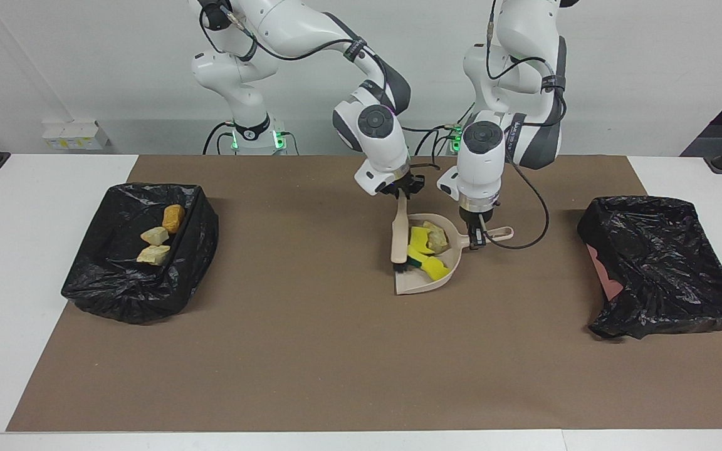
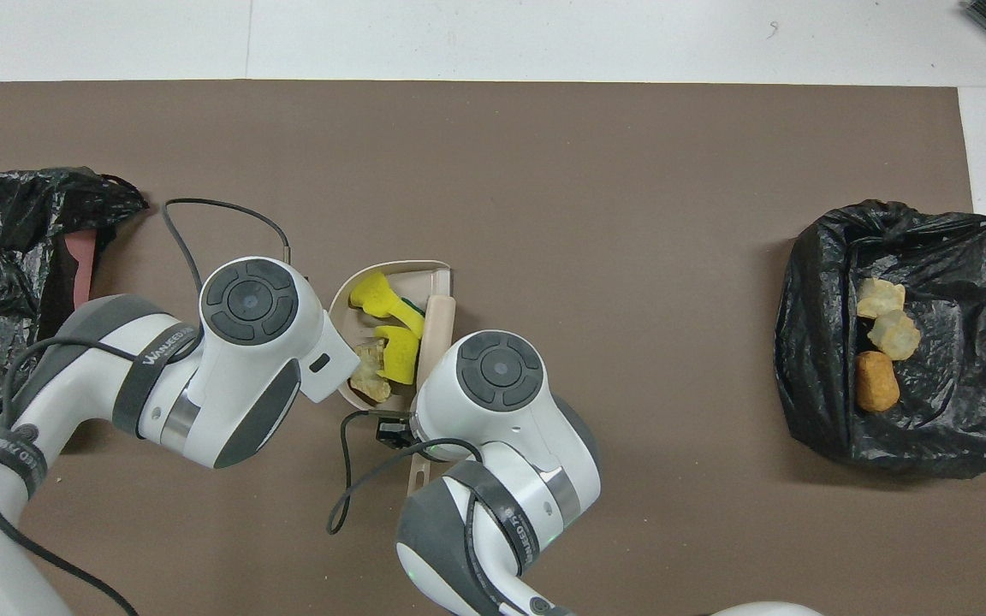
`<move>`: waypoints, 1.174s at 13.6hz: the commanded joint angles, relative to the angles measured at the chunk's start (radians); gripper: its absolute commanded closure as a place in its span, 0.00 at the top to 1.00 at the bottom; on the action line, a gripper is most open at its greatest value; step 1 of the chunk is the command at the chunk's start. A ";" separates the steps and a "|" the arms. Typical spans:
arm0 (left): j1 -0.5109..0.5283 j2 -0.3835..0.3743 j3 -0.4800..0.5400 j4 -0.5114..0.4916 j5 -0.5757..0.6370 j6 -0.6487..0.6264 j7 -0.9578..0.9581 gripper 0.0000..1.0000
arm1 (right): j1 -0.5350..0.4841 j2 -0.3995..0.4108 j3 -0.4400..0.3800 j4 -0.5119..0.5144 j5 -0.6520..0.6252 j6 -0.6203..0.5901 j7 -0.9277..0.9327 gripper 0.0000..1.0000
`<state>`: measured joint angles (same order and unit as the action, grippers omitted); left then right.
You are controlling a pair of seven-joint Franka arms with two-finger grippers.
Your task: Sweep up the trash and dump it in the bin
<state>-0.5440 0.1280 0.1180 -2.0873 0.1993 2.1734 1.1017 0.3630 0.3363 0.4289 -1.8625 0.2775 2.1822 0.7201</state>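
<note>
A beige dustpan (image 1: 425, 285) lies on the brown mat mid-table. It holds trash: yellow sponge scraps (image 1: 422, 241) and a bread chunk (image 1: 438, 237). My left gripper (image 1: 477, 240) is shut on the dustpan's handle (image 1: 502, 234). My right gripper (image 1: 403, 191) is shut on the handle of a beige brush (image 1: 398, 233), whose dark bristles rest in the pan beside the scraps. In the overhead view the dustpan (image 2: 399, 267), sponge scraps (image 2: 379, 297) and brush (image 2: 437, 329) show between the two wrists, which hide the grippers.
A black-bag-lined bin (image 1: 116, 294) at the right arm's end holds three bread chunks (image 1: 155, 236); it also shows in the overhead view (image 2: 955, 419). A second black-bagged bin (image 1: 662, 269) stands at the left arm's end.
</note>
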 commanded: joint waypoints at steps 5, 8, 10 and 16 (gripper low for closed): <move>0.030 -0.057 0.003 -0.092 0.005 0.037 -0.097 0.00 | -0.001 0.000 0.005 0.037 -0.053 -0.151 -0.087 0.00; 0.048 -0.057 0.003 -0.097 -0.056 0.036 -0.121 0.00 | -0.002 -0.060 0.004 0.048 -0.129 -0.300 -0.087 0.00; 0.056 -0.057 0.003 -0.099 -0.084 0.034 -0.123 0.00 | -0.009 -0.098 0.005 0.048 -0.162 -0.373 -0.087 0.00; 0.148 -0.057 0.003 -0.036 -0.087 0.049 -0.083 0.00 | 0.034 -0.204 0.010 -0.019 -0.196 -0.421 0.039 0.00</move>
<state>-0.4552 0.1008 0.1273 -2.1361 0.1262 2.2114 0.9848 0.3744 0.1773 0.4305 -1.8204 0.1022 1.7342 0.7065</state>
